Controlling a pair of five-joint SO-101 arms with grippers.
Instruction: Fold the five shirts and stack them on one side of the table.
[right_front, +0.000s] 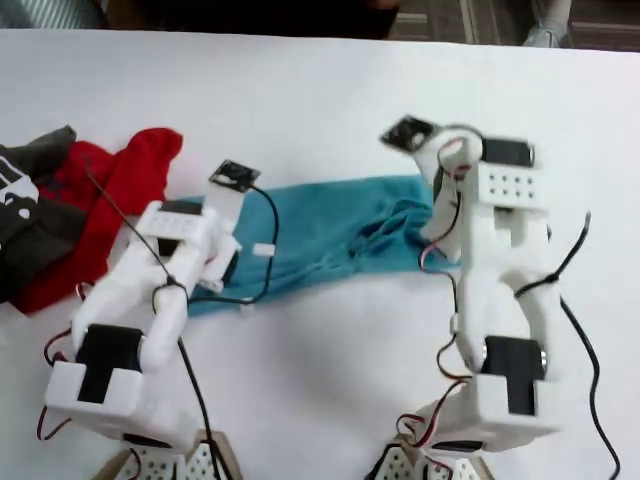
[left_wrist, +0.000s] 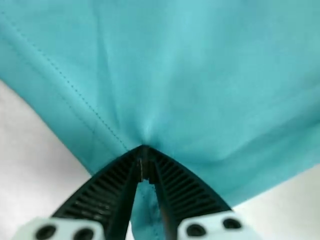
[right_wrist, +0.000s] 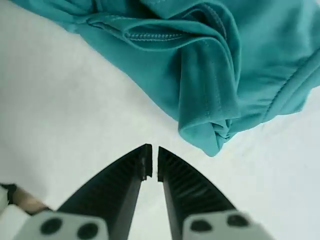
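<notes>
Grip comes first: the left gripper (left_wrist: 145, 161) pinches the teal shirt (right_front: 320, 238), which is spread on the table (right_front: 320, 90). The right gripper (right_wrist: 151, 161), closed on nothing beside the shirt's bunched end, needs to grab that end. Then both should lift evenly.

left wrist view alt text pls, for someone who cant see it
The left claw is shut on a pinched fold of a teal shirt, its two black ribbed fingers meeting at the cloth. White table shows on either side of the claw.
</notes>
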